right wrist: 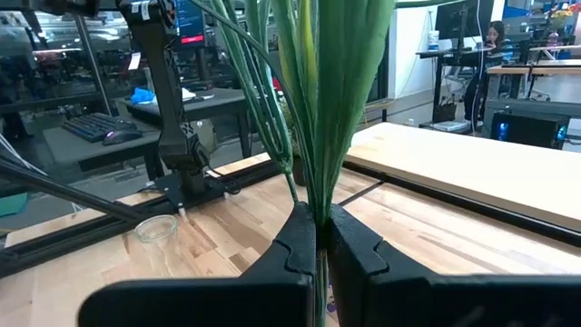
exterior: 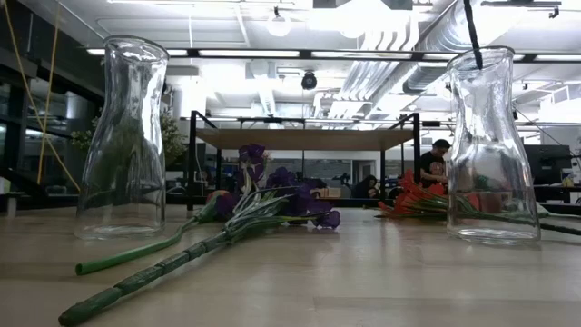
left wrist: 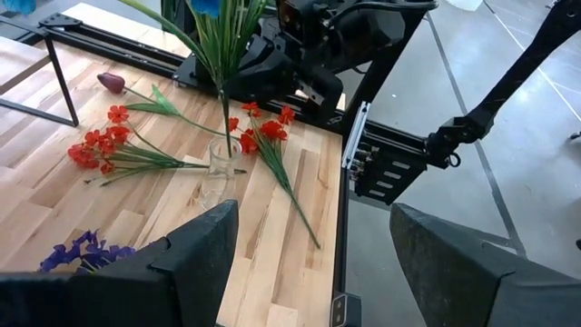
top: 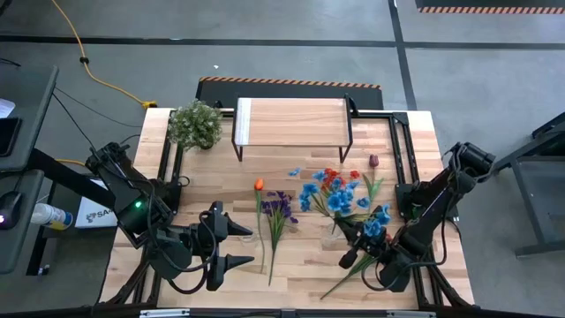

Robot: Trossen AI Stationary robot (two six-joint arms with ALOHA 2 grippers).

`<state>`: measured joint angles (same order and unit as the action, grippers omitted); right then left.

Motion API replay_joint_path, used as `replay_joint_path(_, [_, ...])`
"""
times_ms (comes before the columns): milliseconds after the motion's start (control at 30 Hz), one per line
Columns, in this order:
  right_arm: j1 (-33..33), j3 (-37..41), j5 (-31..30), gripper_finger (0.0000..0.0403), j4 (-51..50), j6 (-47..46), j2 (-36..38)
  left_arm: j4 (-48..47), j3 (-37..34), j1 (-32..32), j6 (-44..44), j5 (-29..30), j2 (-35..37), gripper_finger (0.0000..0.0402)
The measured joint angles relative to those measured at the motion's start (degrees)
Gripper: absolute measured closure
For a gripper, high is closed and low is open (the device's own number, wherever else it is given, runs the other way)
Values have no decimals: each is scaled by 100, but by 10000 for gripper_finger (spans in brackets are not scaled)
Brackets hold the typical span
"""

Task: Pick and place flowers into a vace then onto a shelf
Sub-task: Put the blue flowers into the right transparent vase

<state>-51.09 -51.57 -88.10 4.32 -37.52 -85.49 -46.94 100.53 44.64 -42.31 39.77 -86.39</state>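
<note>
- the right claw (right wrist: 320, 250) is pinched tight on the green stems of a blue-bloomed artificial flower bunch (top: 378, 221), held above the near right part of the light wooden plank desk (top: 300, 269).
- the left claw (top: 238, 247) is spread wide and empty, hovering at the near left of the desk, pointing toward the flowers.
- a purple-bloomed flower (top: 278, 208) and an orange tulip (top: 259, 185) lie flat on the desk just beside the left claw's fingers.
- red-bloomed flowers (left wrist: 100, 150) and a dark red tulip (top: 373, 161) lie spread across the desk's middle right.
- a clear glass vase (left wrist: 220, 159) stands among the red flowers; the low view shows a second clear vase (exterior: 123, 136) too.
- the low shelf with a pale wooden top and black metal legs (top: 291, 122) stands at the far edge, nothing on it, with a bushy pale-green potted plant (top: 196, 124) just beside it.
</note>
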Motion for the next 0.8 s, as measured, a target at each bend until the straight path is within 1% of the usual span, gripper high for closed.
replay_joint_path(500, [-4,0,20,401,-174,0,0,2,0,0,-17,-4,0,82])
replay_joint_path(800, [-167,0,7,401,-236,-1,0,-38,0,0,-9,-61,0,82])
